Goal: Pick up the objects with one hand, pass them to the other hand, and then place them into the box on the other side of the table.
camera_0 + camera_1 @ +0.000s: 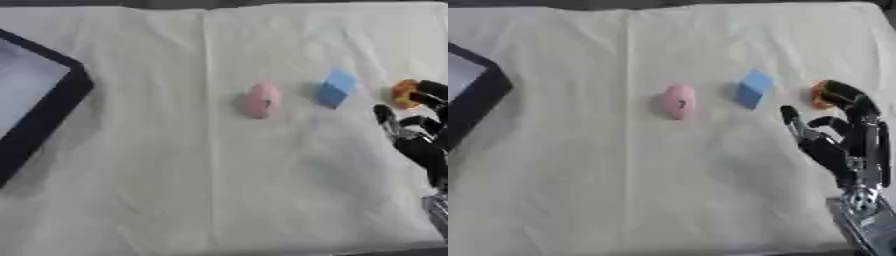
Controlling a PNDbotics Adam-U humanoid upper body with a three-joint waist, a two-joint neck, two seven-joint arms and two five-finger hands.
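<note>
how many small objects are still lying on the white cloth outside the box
3, in a row. The pink object lies near the middle, the blue block to its right, and the orange object farthest right, partly covered by the right robot hand. None appear hidden.

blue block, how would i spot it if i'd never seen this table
On the white cloth, look right of centre, where three small things lie in a row. The blue block is the middle one, between the pink egg shape and the orange thing at the right hand; it alone is angular.
</note>
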